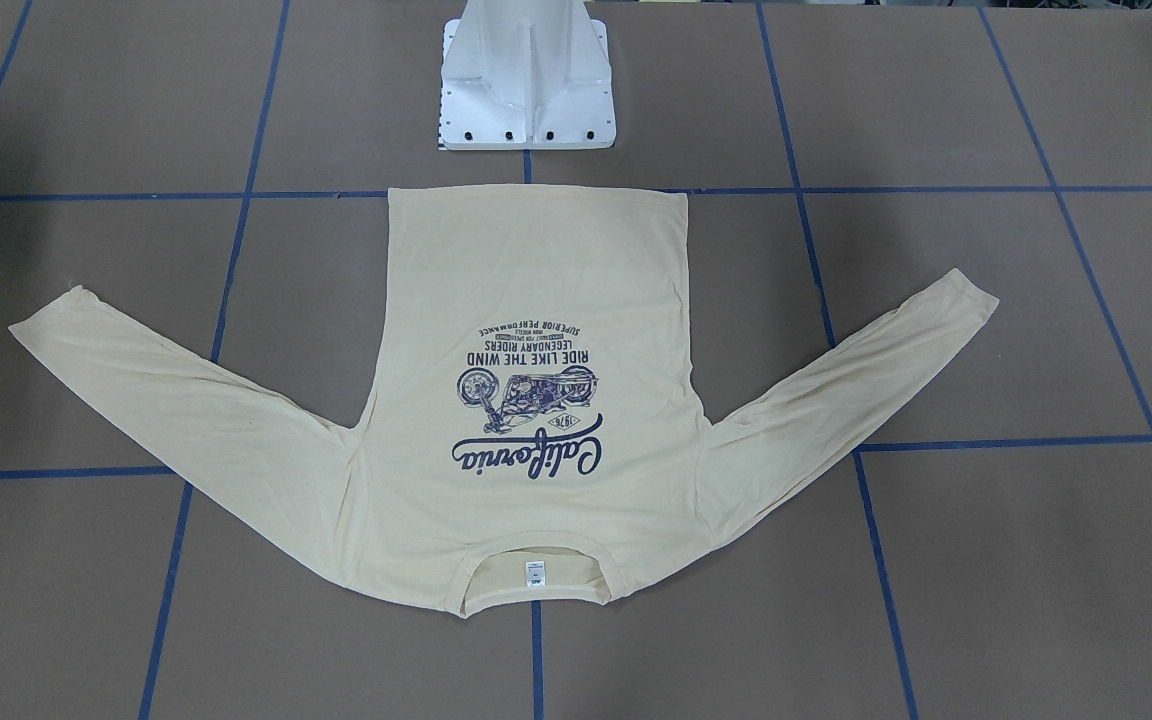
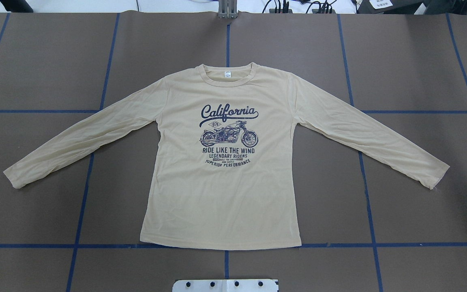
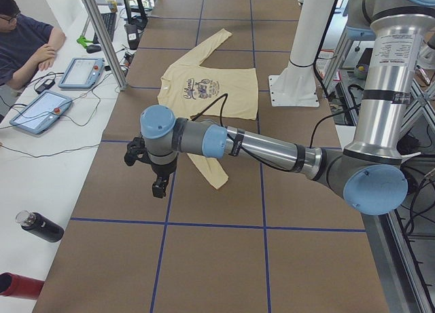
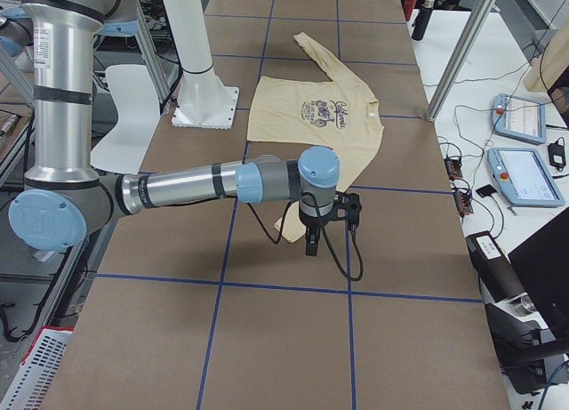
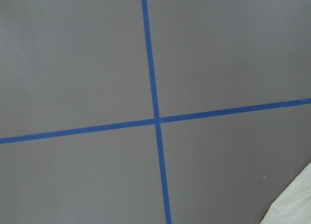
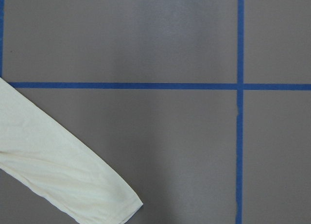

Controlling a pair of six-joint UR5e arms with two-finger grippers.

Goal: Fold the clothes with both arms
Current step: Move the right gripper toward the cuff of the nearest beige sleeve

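Observation:
The clothes are one cream-yellow long-sleeved shirt (image 2: 221, 194) lying flat and print-side up on the brown table, both sleeves spread out to the sides, collar (image 1: 536, 580) away from the robot. The shirt also shows in the side views (image 3: 211, 99) (image 4: 311, 130). My left gripper (image 3: 158, 189) hangs above the table just past one cuff (image 3: 217, 180). My right gripper (image 4: 313, 243) hangs near the other cuff (image 4: 289, 225). Both show only in the side views, so I cannot tell if they are open or shut. The wrist views catch a cuff corner (image 5: 296, 204) and a sleeve end (image 6: 58, 170).
The white pedestal base (image 1: 526, 90) stands just behind the shirt's hem. Blue tape lines (image 2: 229, 245) grid the table. A seated person (image 3: 27, 41), control tablets (image 3: 81, 72) (image 4: 520, 116) and a black bottle (image 3: 41, 226) are on the white side benches.

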